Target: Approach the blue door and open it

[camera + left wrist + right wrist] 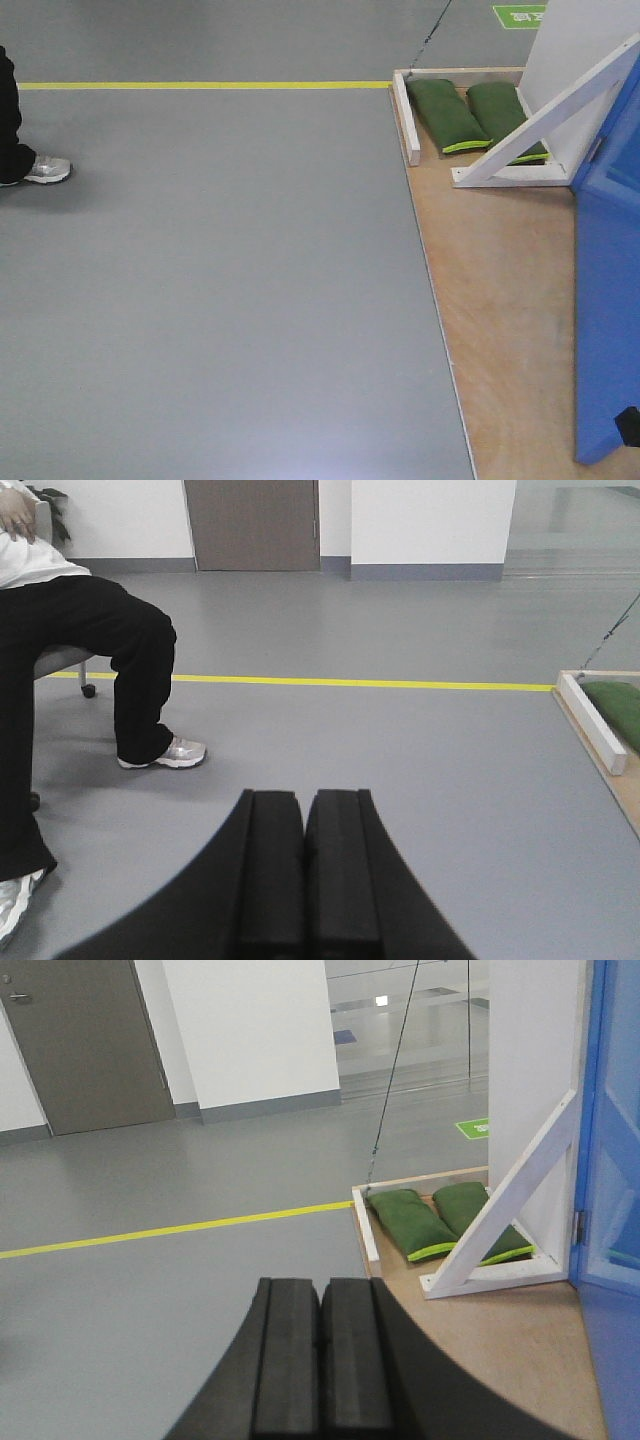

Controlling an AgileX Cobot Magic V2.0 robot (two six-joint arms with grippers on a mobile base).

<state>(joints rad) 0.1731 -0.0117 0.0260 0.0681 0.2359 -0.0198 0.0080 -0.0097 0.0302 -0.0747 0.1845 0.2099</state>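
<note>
Two claws up front, and both are clamped tight: the left gripper (304,805) has its black pads pressed flat together with nothing between them. The right gripper (321,1290) is just the same, closed on empty air. Both hang over the grey floor (220,280).

Just off to the right, there's the blue door (608,300), a glossy panel standing upright at the right edge of the front view. It's planted on a plywood base (500,300) that lies flat on the floor. From the right wrist view the door sits ahead and to the right of the closed claw, well apart from it, no contact.

Beyond the door, a white diagonal brace (545,120) props a white panel (575,40). Two green sandbags (445,115) lie side by side at the back of the base, one tucked under the brace.

Over on the left sits a person (90,650) in black trousers and pale trainers.

Further back, a yellow line (200,85) runs across the floor, and a thin cable (395,1060) rises from near the base's back corner. At the far wall (430,520), a grey-brown door (252,525) is closed.
</note>
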